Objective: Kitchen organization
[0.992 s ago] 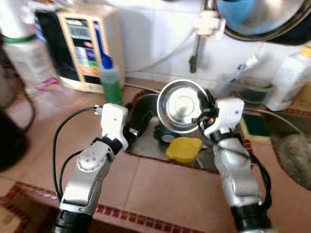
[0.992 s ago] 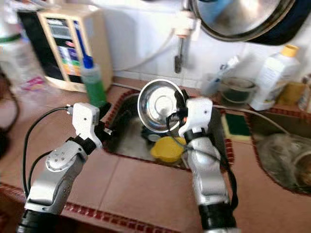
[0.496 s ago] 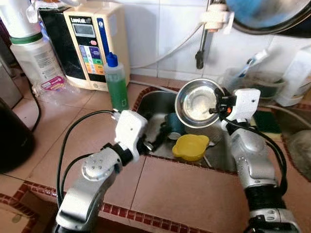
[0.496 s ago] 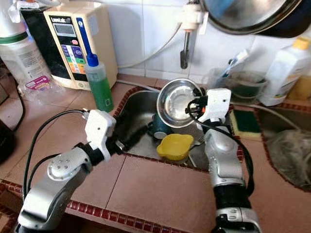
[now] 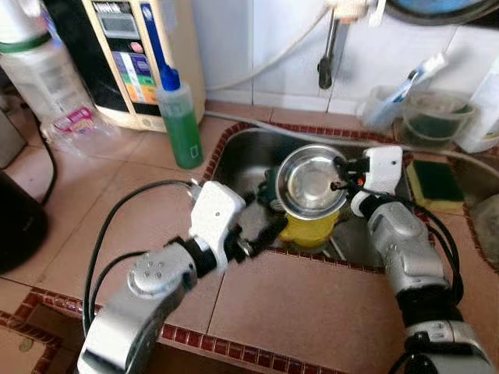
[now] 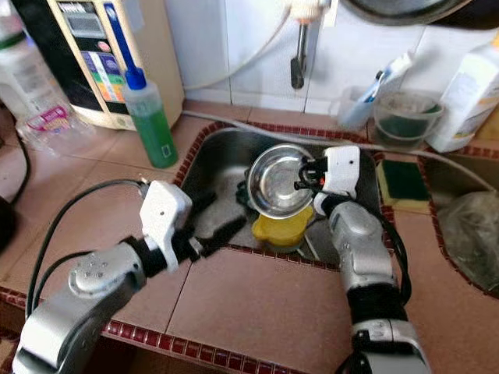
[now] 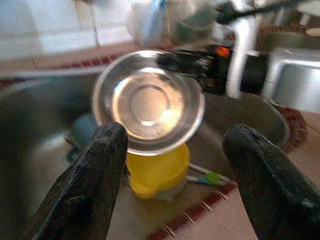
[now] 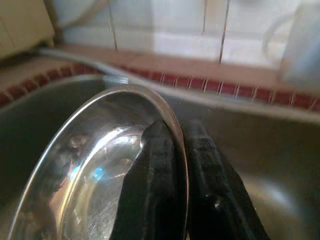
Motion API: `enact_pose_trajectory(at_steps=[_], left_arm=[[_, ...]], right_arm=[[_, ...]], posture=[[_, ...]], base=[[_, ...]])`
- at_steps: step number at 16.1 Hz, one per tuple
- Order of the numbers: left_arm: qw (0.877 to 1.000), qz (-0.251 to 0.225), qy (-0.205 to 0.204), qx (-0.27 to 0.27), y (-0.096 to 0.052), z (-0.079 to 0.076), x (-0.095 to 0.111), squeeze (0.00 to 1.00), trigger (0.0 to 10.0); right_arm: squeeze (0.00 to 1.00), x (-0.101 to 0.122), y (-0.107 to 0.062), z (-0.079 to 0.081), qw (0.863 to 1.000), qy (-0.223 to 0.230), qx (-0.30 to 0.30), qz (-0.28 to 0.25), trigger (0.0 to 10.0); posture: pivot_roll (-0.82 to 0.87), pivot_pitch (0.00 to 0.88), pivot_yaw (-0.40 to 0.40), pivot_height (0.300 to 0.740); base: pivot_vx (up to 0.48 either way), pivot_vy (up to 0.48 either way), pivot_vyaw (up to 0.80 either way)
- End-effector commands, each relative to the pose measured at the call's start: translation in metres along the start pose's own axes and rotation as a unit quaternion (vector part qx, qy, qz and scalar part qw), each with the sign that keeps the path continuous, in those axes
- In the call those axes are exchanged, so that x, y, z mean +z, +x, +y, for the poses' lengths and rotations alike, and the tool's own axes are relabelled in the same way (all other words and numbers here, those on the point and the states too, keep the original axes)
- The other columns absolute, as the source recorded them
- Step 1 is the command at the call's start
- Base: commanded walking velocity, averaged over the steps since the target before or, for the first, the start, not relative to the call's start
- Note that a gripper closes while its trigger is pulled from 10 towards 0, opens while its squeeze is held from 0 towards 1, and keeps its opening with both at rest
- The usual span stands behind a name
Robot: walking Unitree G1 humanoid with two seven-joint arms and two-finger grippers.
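Note:
A shiny steel bowl (image 5: 311, 181) hangs tilted over the sink (image 5: 249, 152), just above a yellow cup (image 5: 310, 231). My right gripper (image 5: 340, 175) is shut on the bowl's rim (image 8: 172, 125), one black finger inside and one outside. A dark teal mug (image 5: 269, 188) stands in the sink behind the bowl. My left gripper (image 5: 261, 222) is open at the sink's front-left edge, and both of its fingers (image 7: 95, 175) frame the bowl (image 7: 148, 102) and the yellow cup (image 7: 156, 168) from a short way off.
A green soap bottle (image 5: 178, 118) and a beige water machine (image 5: 132, 54) stand on the counter to the left. A tap (image 5: 332, 47) hangs over the sink. A green sponge (image 5: 433, 181), a tub with a toothbrush (image 5: 409, 97) and a white bottle (image 6: 475, 86) sit to the right.
The camera has tipped down and closer. My right gripper has lowered the bowl towards the yellow cup. My left gripper has moved right over the sink's edge.

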State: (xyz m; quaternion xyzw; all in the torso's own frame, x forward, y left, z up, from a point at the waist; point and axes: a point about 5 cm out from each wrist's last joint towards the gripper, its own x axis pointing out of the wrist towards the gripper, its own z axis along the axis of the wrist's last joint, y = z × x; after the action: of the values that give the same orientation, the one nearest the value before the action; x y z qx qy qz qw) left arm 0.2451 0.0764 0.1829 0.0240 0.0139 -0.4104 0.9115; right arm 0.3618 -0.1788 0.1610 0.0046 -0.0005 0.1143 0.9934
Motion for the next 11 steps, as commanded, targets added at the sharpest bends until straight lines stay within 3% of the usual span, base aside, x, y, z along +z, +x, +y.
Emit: enact_pose_trajectory(at_steps=[1,7,8,9,11], left_arm=[[1.0,0.006,-0.002,-0.008,-0.002,-0.005,0.001,0.0,10.0],[1.0,0.015,-0.015,-0.017,-0.003,-0.011,0.004,0.0,10.0],[1.0,0.014,-0.016,-0.017,-0.003,-0.011,0.004,0.0,10.0],[1.0,0.012,-0.008,-0.017,-0.003,-0.01,0.005,0.0,10.0],[1.0,0.013,-0.003,-0.019,-0.003,-0.01,0.006,0.0,10.0]], right_arm=[[0.0,0.0,0.003,0.004,1.0,0.014,0.017,0.014,10.0],[0.0,-0.009,0.006,0.007,0.997,0.033,0.025,0.066,10.0],[0.68,-0.01,0.006,0.007,0.997,0.037,0.024,0.07,10.0],[1.0,-0.01,0.006,0.006,0.996,0.04,0.023,0.072,10.0],[1.0,-0.01,0.006,0.006,0.996,0.043,0.024,0.073,10.0]], posture=[[-0.04,0.201,0.068,0.74],[-0.04,0.191,0.065,0.74],[-0.04,0.188,0.066,0.74],[-0.04,0.186,0.068,0.74],[-0.04,0.184,0.069,0.74]], base=[[0.0,0.0,0.0],[0.0,0.0,0.0],[0.0,0.0,0.0],[0.0,0.0,0.0],[0.0,0.0,0.0]])
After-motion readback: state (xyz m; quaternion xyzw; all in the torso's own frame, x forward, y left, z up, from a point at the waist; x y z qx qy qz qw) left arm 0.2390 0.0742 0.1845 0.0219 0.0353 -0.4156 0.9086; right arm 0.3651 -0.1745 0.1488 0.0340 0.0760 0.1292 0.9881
